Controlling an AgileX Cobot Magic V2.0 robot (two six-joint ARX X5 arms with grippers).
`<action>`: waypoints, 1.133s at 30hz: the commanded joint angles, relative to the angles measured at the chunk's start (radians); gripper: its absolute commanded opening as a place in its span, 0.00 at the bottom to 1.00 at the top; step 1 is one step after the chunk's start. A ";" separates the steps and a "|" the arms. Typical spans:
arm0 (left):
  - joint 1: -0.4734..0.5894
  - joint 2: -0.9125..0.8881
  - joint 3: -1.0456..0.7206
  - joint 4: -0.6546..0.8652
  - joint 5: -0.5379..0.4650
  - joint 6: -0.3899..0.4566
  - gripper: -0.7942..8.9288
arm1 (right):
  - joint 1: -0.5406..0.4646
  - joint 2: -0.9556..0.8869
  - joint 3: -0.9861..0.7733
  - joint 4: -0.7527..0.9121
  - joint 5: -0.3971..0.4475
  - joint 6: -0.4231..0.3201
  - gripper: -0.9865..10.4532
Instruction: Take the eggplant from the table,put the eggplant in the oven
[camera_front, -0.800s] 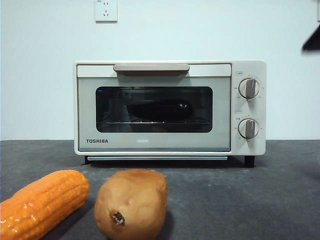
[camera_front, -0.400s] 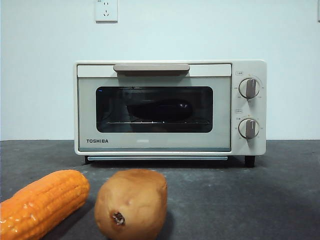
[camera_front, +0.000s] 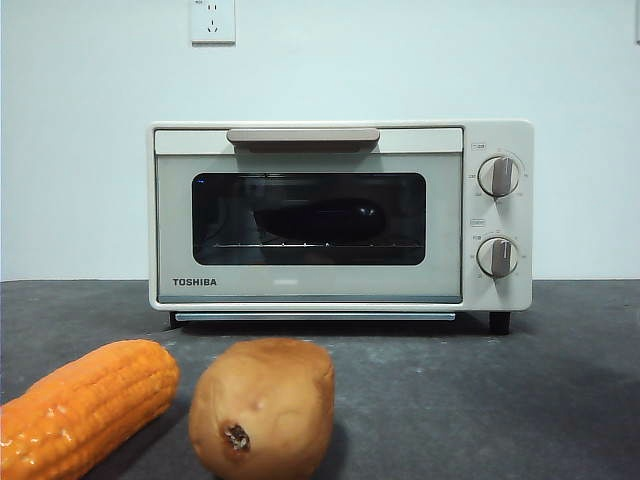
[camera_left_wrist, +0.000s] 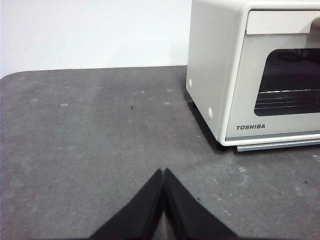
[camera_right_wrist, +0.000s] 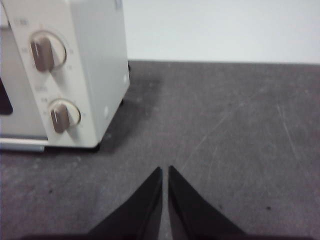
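The eggplant (camera_front: 320, 220) lies dark and lengthwise on the rack inside the oven (camera_front: 310, 285), seen through the glass of its closed door. The oven stands on the dark grey table (camera_front: 500, 400) against the wall. My left gripper (camera_left_wrist: 164, 172) is shut with nothing in it, hovering over bare table off the oven's (camera_left_wrist: 220, 100) plain side. My right gripper (camera_right_wrist: 165, 170) is likewise shut and holds nothing, over the table off the oven's knob side (camera_right_wrist: 75, 75). Neither gripper shows in the front view.
An orange corn cob (camera_front: 85, 405) and a tan potato (camera_front: 262, 405) lie at the table's front, ahead of the oven. Two round knobs (camera_front: 497, 177) sit on the oven's right panel. A wall socket (camera_front: 212, 20) is above.
A black arm tip at the top right corner of the front view has gone out of view. The oven, eggplant, corn and potato have not moved.
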 joint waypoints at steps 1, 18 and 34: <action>0.000 -0.002 0.003 0.012 0.000 0.010 0.09 | 0.000 -0.003 -0.005 0.009 0.003 -0.004 0.09; 0.000 -0.002 0.003 0.011 0.000 0.010 0.09 | 0.000 -0.003 -0.004 0.048 0.003 -0.004 0.09; 0.000 -0.002 0.003 0.012 0.000 0.010 0.09 | 0.000 -0.003 -0.004 0.049 0.004 -0.004 0.09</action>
